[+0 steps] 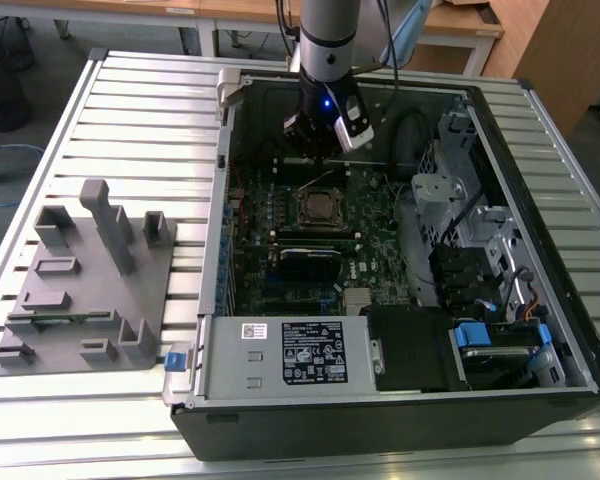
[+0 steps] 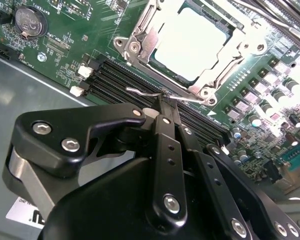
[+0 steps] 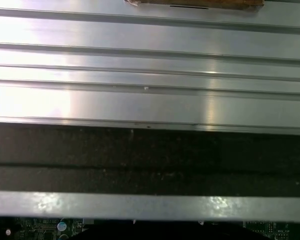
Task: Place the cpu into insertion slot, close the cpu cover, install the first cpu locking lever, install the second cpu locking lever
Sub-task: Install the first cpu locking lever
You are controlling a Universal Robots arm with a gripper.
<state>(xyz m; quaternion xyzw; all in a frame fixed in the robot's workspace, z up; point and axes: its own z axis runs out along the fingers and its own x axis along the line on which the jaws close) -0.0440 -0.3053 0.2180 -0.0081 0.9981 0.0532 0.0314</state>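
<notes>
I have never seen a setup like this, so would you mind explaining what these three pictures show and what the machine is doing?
This is a single robot arm whose gripper is working inside an open computer case. The case lies on a ribbed metal table, next to a grey fixture plate. The exterior view comes from a camera off the arm. The two wrist views come from cameras riding on the arm. In the second wrist view the cpu sits seated on the green motherboard, with the cpu cover closed around it. The fingers are closed together, and their tips rest against a thin wire locking lever. The first wrist view looks across the table's ribs.
</notes>
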